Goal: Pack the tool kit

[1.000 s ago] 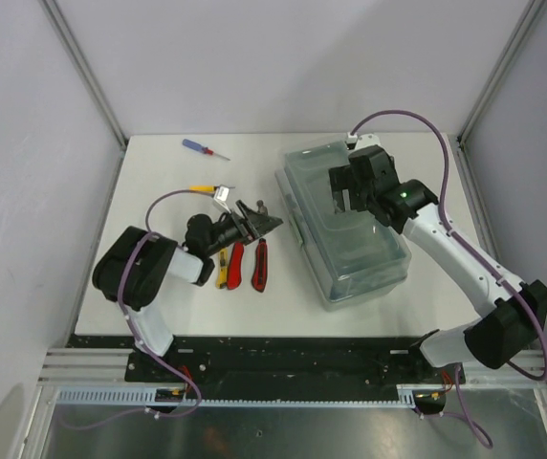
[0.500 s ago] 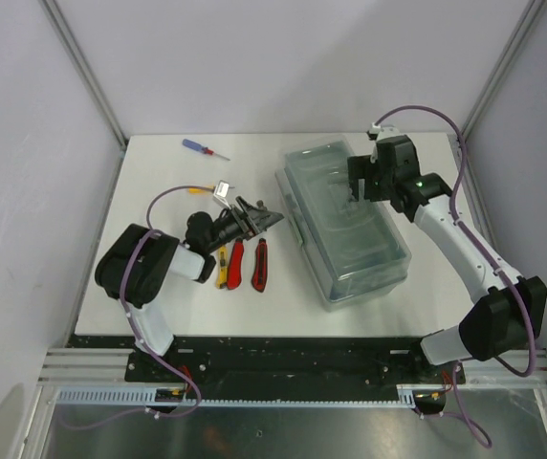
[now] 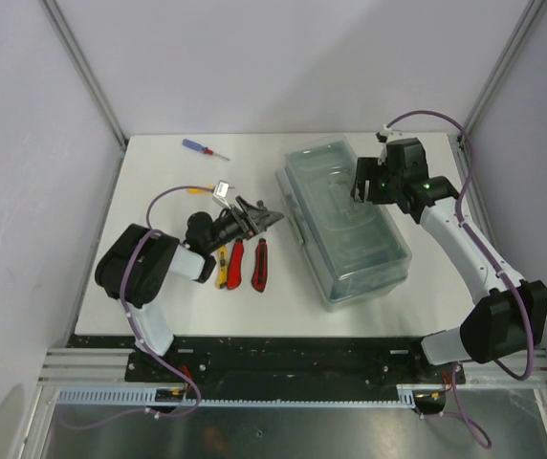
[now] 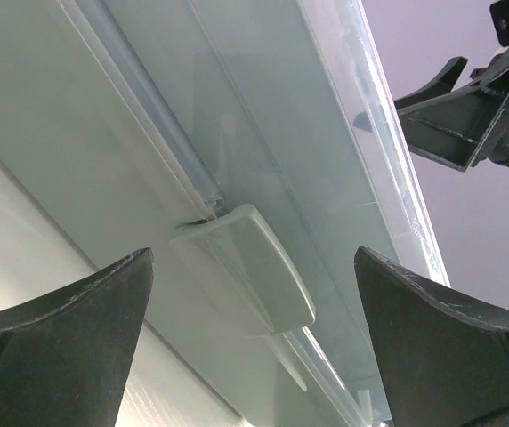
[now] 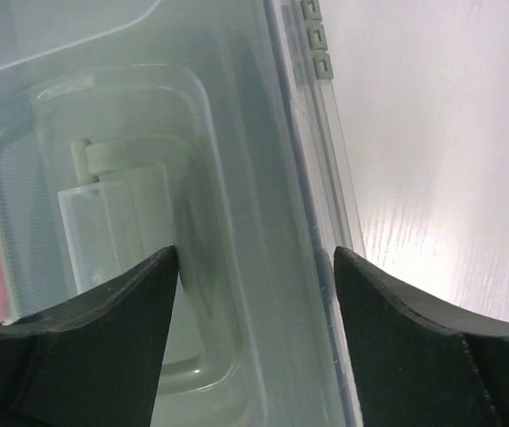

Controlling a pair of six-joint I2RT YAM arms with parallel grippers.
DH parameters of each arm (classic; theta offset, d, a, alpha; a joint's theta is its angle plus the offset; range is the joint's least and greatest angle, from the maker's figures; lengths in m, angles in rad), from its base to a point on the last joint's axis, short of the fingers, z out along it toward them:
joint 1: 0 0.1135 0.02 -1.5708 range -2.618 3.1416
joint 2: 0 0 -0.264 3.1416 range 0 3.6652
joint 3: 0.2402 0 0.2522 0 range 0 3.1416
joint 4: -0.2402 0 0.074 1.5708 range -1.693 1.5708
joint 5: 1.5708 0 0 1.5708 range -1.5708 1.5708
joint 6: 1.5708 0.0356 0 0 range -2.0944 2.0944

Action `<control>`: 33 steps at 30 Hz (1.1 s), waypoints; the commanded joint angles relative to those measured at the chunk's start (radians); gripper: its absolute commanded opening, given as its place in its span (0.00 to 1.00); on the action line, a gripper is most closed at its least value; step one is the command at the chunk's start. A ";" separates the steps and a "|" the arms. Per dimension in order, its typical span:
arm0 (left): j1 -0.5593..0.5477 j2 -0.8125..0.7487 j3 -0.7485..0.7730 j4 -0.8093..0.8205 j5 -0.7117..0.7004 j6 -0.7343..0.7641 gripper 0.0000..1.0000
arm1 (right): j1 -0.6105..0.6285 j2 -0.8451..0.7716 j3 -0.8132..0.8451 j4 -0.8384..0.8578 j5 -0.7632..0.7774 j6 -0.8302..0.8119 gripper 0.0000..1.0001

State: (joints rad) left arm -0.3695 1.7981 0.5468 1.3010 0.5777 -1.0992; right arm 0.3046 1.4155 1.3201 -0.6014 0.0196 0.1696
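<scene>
While the toolbox (image 3: pixel 345 225) sits lid-side up on the surface (image 3: pixel 159 172), its front latch (image 4: pixel 246 267) is framed, untouched, between the wide-spread left jaws. Right jaws are held apart astride the lid's hinge-side rim (image 5: pixel 299 160); contact cannot be told. Knives (image 3: pixel 245 265) noted behind left jaws.

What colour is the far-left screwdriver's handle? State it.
Blue, with a red tip toward the shaft. The screwdriver shows best in the top external view.

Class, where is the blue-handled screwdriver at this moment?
Top view: the blue-handled screwdriver lies alone on the table, far-left corner, well left of the toolbox.
</scene>
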 commanded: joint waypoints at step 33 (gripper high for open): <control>-0.073 0.232 0.260 0.226 0.041 -0.227 0.99 | -0.096 -0.335 -0.100 0.045 -0.007 0.038 0.99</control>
State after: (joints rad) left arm -0.4297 1.9751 0.7540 1.3163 0.5663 -1.2285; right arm 0.1814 1.0340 1.1919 -0.5495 0.0357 0.2527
